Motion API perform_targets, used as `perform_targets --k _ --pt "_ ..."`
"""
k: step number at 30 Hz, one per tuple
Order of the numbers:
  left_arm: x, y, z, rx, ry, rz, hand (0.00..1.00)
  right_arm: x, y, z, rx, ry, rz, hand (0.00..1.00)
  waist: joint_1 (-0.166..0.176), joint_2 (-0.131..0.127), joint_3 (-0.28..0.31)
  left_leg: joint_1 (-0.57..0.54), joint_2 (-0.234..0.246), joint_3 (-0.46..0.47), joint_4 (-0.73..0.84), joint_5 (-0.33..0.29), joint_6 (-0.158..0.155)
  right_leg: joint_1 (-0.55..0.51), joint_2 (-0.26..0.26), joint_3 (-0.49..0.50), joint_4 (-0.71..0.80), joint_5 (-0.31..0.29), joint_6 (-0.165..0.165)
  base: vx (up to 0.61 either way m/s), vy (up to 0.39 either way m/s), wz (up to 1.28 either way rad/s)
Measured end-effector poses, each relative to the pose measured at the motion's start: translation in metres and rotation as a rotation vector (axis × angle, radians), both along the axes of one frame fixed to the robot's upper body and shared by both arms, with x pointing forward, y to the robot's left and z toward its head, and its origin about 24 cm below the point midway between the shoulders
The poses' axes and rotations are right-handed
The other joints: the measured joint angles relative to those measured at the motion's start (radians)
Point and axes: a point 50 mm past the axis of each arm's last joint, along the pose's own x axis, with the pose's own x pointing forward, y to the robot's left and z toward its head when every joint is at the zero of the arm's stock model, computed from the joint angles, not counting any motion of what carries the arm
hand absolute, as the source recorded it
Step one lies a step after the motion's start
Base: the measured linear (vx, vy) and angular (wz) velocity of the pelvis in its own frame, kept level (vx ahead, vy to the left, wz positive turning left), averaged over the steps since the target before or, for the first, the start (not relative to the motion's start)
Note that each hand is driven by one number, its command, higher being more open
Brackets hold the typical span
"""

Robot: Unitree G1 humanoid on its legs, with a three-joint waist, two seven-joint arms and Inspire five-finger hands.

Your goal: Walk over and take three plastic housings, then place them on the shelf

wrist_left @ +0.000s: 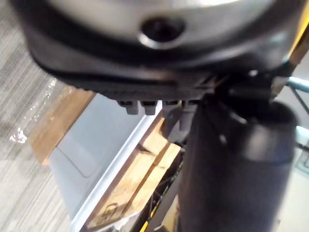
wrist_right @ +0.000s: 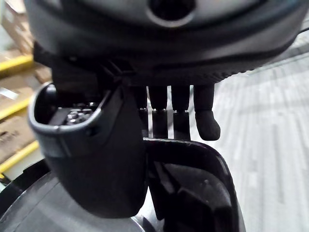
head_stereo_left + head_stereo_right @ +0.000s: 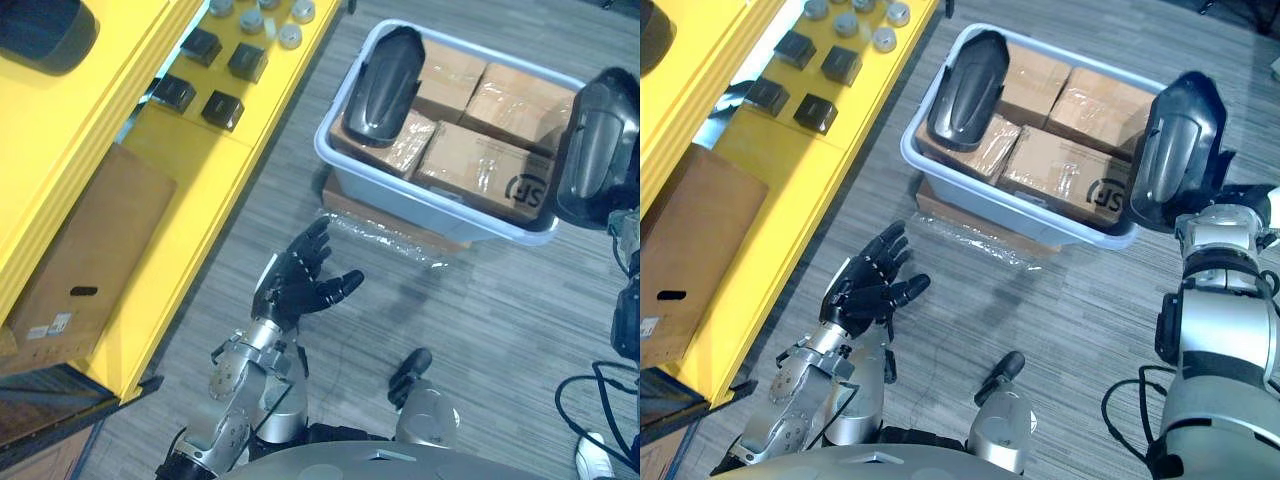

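As the right hand [image 2: 205, 123] grasps one housing [image 3: 1180, 150], the yellow shelf [image 3: 205, 190] awaits.
Left hand [image 3: 868, 285] splayed, empty; second housing [image 3: 968, 90] lies in bin [image 3: 1010, 210].

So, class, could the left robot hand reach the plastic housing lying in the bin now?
Probably yes: the left robot hand is open and empty, and the plastic housing lies uncovered atop the cardboard boxes; only the bin rim intervenes.

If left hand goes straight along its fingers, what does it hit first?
Likely the near wall of the grey bin, or the cardboard sheet under it if the left hand travels low; depth is unclear.
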Motion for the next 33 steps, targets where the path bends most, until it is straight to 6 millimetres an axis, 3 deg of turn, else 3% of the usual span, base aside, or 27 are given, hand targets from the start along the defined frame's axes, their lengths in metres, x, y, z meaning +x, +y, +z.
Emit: perform_targets --k 4,9,12,17,19,26,33 --pt "0.008 -0.010 0.002 0.008 0.032 -0.101 1.00 0.015 0.031 -0.014 -0.110 -0.013 0.141 0.00 -0.027 -0.011 -0.099 0.029 0.005 0.020 -0.001 -0.009 -0.011 0.031 0.011 0.007 -0.036 0.008 0.011 0.05 -0.046 -0.11" --pt "0.021 -0.029 0.000 0.013 0.111 -0.225 1.00 0.023 0.076 -0.050 -0.202 0.039 0.334 0.00 -0.045 -0.027 -0.192 0.076 0.026 0.056 -0.005 -0.022 -0.024 0.061 0.036 0.034 -0.070 0.014 0.010 0.02 -0.043 -0.19" --pt "0.028 -0.040 -0.016 0.011 0.237 -0.248 1.00 0.028 0.100 -0.062 -0.218 0.048 0.425 0.00 -0.070 -0.037 -0.212 0.102 0.032 0.078 -0.005 -0.026 -0.029 0.072 0.043 0.058 -0.083 0.024 0.007 -0.02 -0.025 -0.25" --pt "0.038 -0.041 -0.038 -0.021 0.425 -0.180 1.00 0.025 0.125 -0.081 -0.214 0.056 0.526 0.00 -0.096 -0.067 -0.243 0.108 0.038 0.106 -0.005 -0.028 -0.031 0.068 0.055 0.087 -0.127 0.053 0.006 -0.04 -0.007 -0.21" --pt "0.054 -0.042 -0.041 -0.040 0.493 -0.119 1.00 0.026 0.137 -0.091 -0.215 0.078 0.563 0.00 -0.096 -0.081 -0.251 0.113 0.038 0.118 -0.005 -0.031 -0.031 0.068 0.058 0.101 -0.146 0.068 0.005 -0.04 0.005 -0.17" --pt "0.089 -0.045 -0.020 -0.173 0.488 0.023 1.00 0.032 0.189 -0.095 -0.214 -0.002 0.738 0.00 -0.099 -0.098 -0.256 0.104 0.038 0.131 -0.005 -0.031 -0.031 0.053 0.061 0.115 -0.160 0.085 0.001 -0.02 -0.001 -0.07" --pt "0.102 -0.047 -0.006 -0.281 0.448 0.078 1.00 0.028 0.234 -0.112 -0.141 -0.036 0.867 0.00 -0.098 -0.131 -0.266 0.105 0.035 0.128 -0.001 -0.029 -0.031 0.056 0.060 0.113 -0.159 0.088 0.000 0.01 -0.003 0.00"
